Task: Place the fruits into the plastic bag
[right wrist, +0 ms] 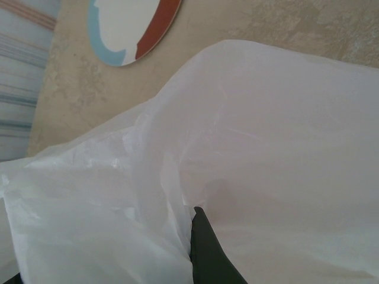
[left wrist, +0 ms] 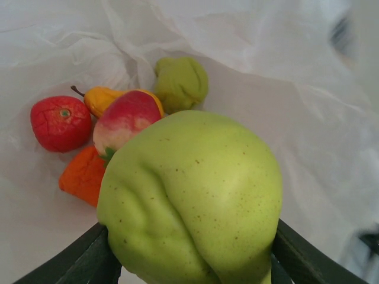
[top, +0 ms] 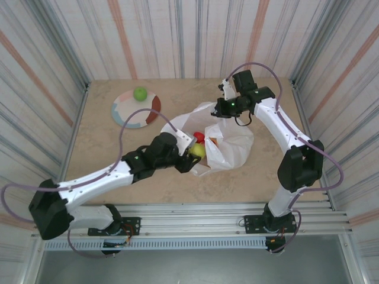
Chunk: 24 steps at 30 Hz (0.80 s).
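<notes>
My left gripper point(top: 194, 156) is shut on a big yellow-green fruit point(left wrist: 195, 201), holding it at the mouth of the white plastic bag point(top: 234, 142). Past that fruit, inside the bag point(left wrist: 284, 89), lie several fruits: a red one point(left wrist: 59, 123), a red-yellow one point(left wrist: 125, 118), an orange one point(left wrist: 83, 176), a lumpy green one point(left wrist: 180, 83). A green fruit point(top: 140, 93) rests on the round plate point(top: 127, 112) at the back left. My right gripper point(top: 222, 111) is shut on the bag's far edge and holds it up; its dark finger point(right wrist: 207, 248) pinches the film point(right wrist: 266, 148).
The multicoloured plate point(right wrist: 148, 23) lies left of the bag on the beige tabletop point(top: 100, 154). Striped walls close in the table on three sides. A metal rail point(top: 195, 213) runs along the near edge by the arm bases.
</notes>
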Each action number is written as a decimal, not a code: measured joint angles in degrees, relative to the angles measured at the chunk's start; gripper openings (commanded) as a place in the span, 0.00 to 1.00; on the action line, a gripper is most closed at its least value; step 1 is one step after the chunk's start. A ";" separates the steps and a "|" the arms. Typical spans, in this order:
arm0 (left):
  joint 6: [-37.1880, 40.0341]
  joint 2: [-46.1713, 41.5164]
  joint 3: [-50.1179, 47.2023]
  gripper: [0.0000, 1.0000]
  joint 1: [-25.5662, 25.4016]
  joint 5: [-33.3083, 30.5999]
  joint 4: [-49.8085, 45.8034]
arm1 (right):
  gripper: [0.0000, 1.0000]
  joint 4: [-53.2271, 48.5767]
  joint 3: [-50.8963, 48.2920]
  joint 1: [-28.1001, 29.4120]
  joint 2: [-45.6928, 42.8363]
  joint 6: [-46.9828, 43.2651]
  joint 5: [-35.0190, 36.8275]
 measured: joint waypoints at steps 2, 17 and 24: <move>0.42 4.04 1.64 0.43 0.17 -1.44 1.38 | 0.00 0.20 -0.26 0.00 -0.15 0.15 -0.02; 0.57 29.44 17.20 0.49 3.50 -2.49 14.49 | 0.00 1.68 -3.41 0.20 -2.62 1.27 0.22; 0.20 33.86 19.37 0.59 5.84 -2.27 16.63 | 0.00 2.10 -4.20 -0.28 -2.80 1.29 0.63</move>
